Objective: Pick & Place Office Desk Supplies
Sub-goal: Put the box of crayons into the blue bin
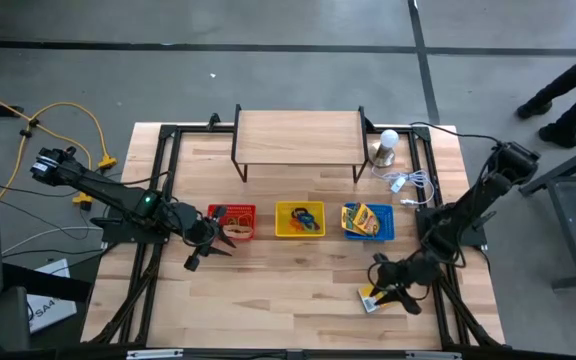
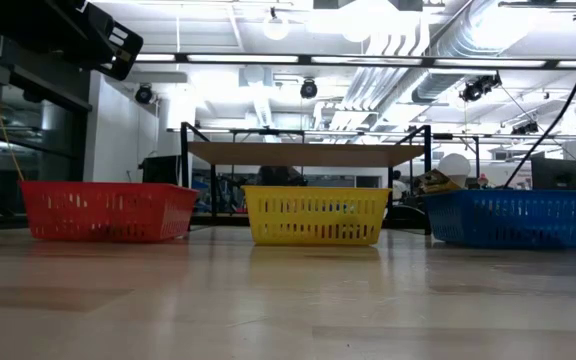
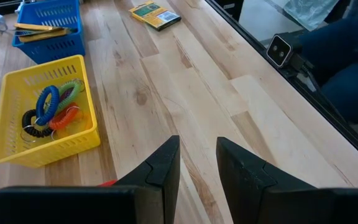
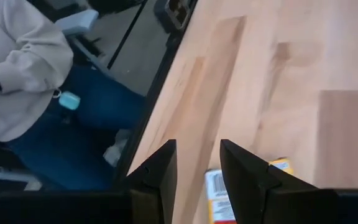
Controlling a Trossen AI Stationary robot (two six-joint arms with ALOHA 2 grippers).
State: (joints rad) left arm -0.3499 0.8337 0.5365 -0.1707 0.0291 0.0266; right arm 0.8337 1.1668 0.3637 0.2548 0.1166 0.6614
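- We judge the sorting well along: in the high view three baskets sit in a row at the middle of the frame, and all hold something. The red basket (image 1: 232, 221) has small items in it, too small for us to name.
- The yellow basket (image 3: 17, 93) holds coiled rings (image 3: 51, 112) in blue, green, orange and black, heaped together toward its lower half in the left wrist view.
- The blue basket (image 1: 368, 221) already carries flat crayon boxes.
- What we see left is one crayon box (image 1: 369, 297), lying flat on the bare table (image 1: 288, 290) at the lower right of the high view, well apart from the baskets.
- The right gripper (image 1: 392, 296) is just beside that box, low over the wood. In its own wrist view the two fingers stand apart with a gap between them, holding nothing, and the box peeks out at the bottom edge.
- In the high view the box's long axis seems to run on a slant, lower left to upper right; it is too small there for us to be sure.
- The left gripper (image 1: 208, 250) hangs just below the red basket, fingers parted and empty.
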